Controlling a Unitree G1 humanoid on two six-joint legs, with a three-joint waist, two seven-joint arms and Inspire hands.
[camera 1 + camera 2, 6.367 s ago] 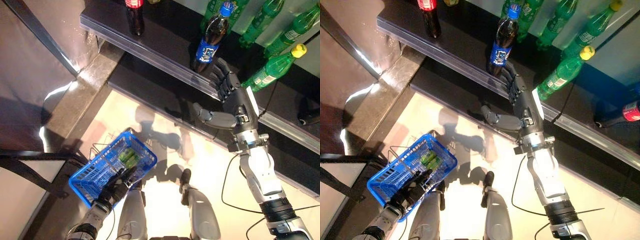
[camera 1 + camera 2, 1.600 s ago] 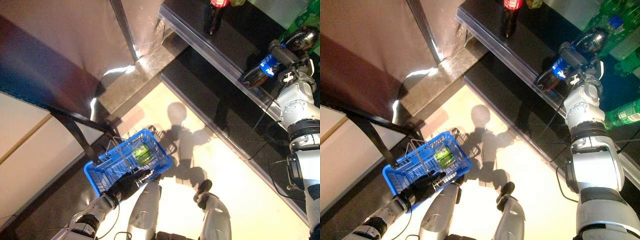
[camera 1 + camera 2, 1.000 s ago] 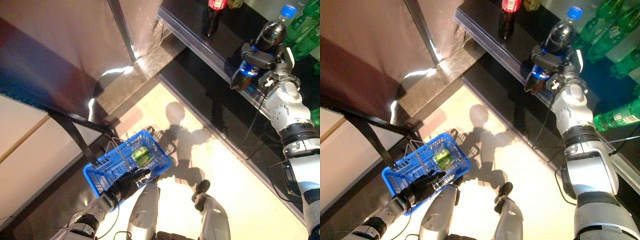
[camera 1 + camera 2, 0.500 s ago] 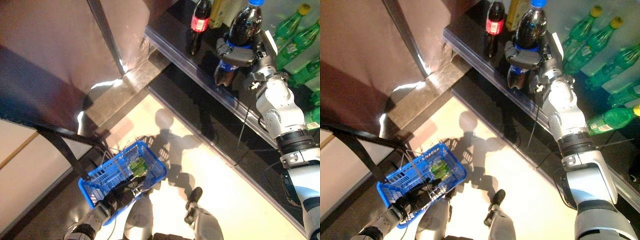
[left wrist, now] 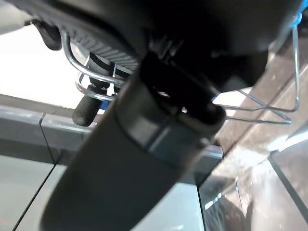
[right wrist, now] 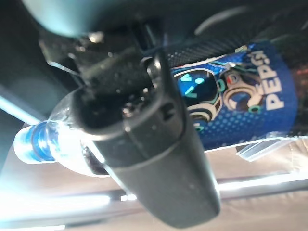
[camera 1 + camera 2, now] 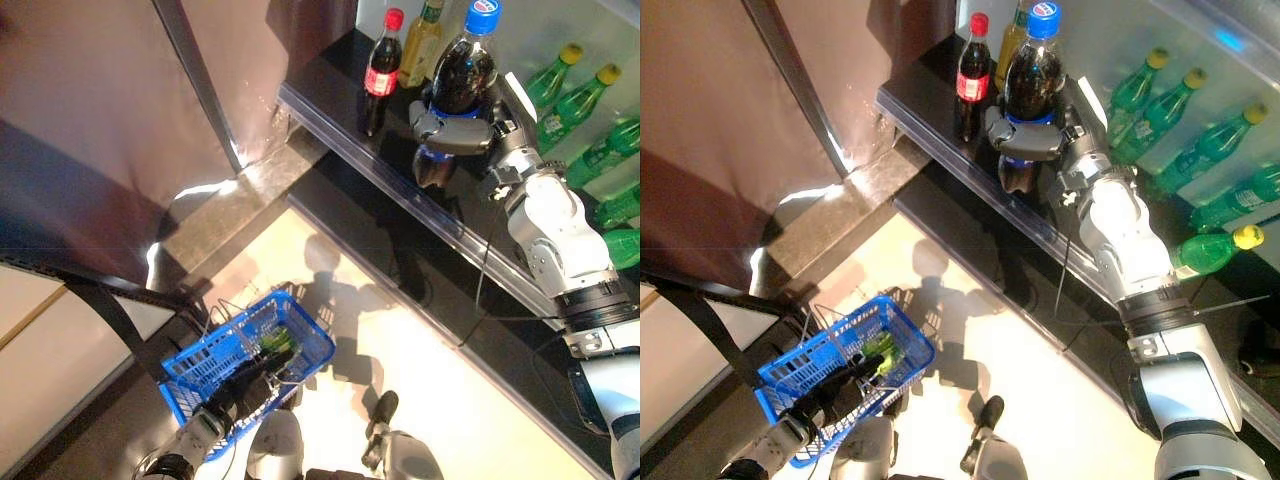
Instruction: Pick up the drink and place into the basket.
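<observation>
My right hand (image 7: 455, 131) is shut on a dark cola bottle (image 7: 462, 72) with a blue cap and blue label, holding it upright over the black shelf's front edge (image 7: 345, 135). The right wrist view shows the thumb (image 6: 159, 144) lying across the bottle (image 6: 243, 103). Low on the left, the blue wire basket (image 7: 200, 365) hangs near the floor with a green bottle (image 7: 279, 339) lying in it. My left hand (image 7: 243, 392) is curled round the basket's metal handle (image 5: 86, 79).
A red-capped cola bottle (image 7: 379, 72) and a yellowish bottle (image 7: 422, 38) stand on the shelf beside the held one. Several green bottles (image 7: 555, 85) lie further right. A dark slanted post (image 7: 195, 85) and a grey ledge (image 7: 215, 205) lie to the left.
The right hand, open beside the bottle at first, has closed on it, raised it, still upright, and carried it left. The camera has shifted. The left hand still holds the basket.
</observation>
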